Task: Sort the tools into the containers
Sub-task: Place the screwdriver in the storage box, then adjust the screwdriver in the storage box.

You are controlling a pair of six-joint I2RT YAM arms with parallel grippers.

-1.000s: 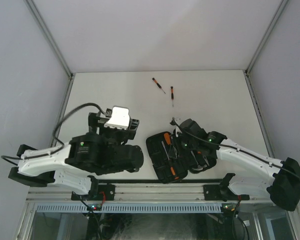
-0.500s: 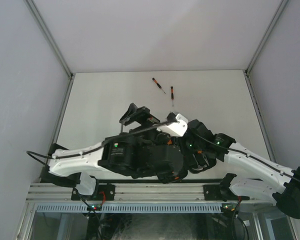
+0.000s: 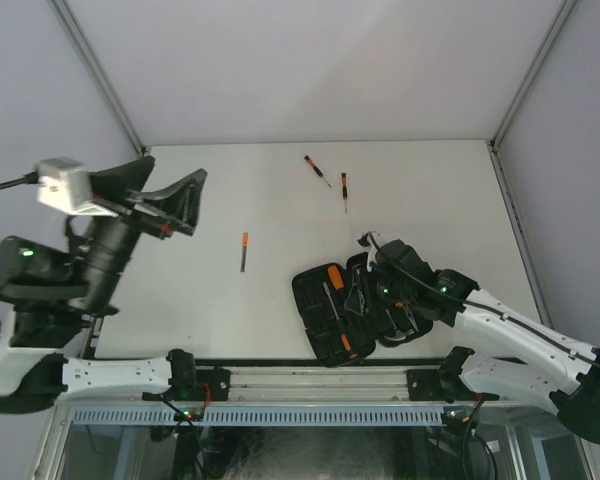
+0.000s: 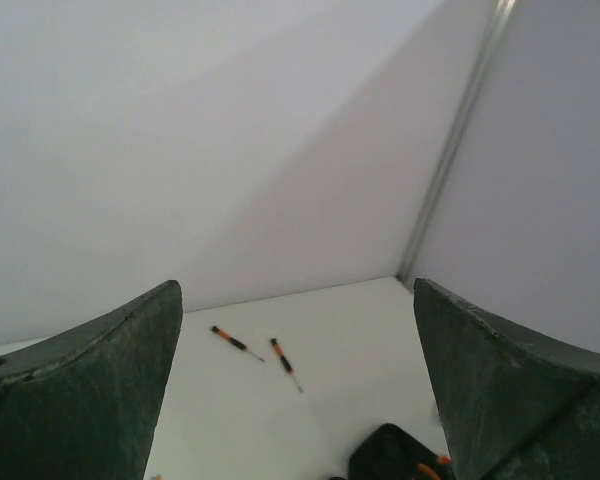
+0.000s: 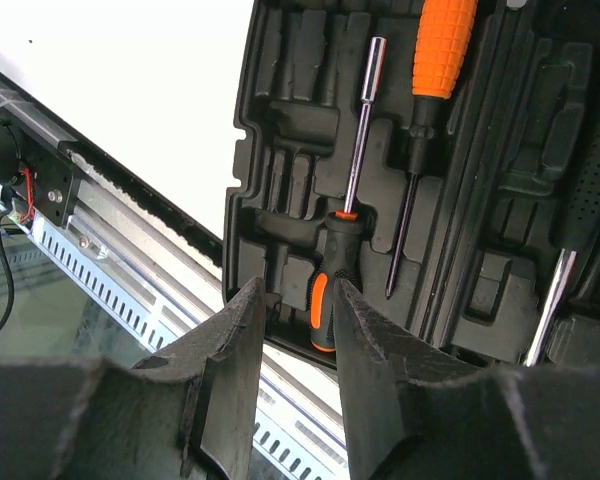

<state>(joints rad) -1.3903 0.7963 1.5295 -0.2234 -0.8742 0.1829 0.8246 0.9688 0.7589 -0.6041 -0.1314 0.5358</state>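
White tabletop (image 3: pixel 430 190) and grey walls enclose the rig. The right gripper (image 5: pixel 298 288) sits low over the open tool case (image 3: pixel 320 325), fingers narrowly apart. A slotted screwdriver (image 5: pixel 325 290) shows in the gap, grip uncertain. The left gripper (image 3: pixel 165 195) hangs high, spread wide and empty. One loose flat tool lies mid-table, two screwdrivers (image 3: pixel 318 171) farther back.

**Matt black plastic, bright metal, smooth white bench**
The tool case (image 5: pixel 290 150) is moulded black plastic, matt and faintly grainy in its slots. One screwdriver (image 5: pixel 352 140) has a glossy chromed metal shaft and a smooth black-and-orange grip. The orange-handled screwdriver (image 5: pixel 442 30) beside it has a dull, dark shaft. The bench (image 3: pixel 430 190) is smooth matt white. The right fingers (image 5: pixel 220 390) and left fingers (image 4: pixel 90 390) look dark, matt and rough-textured.
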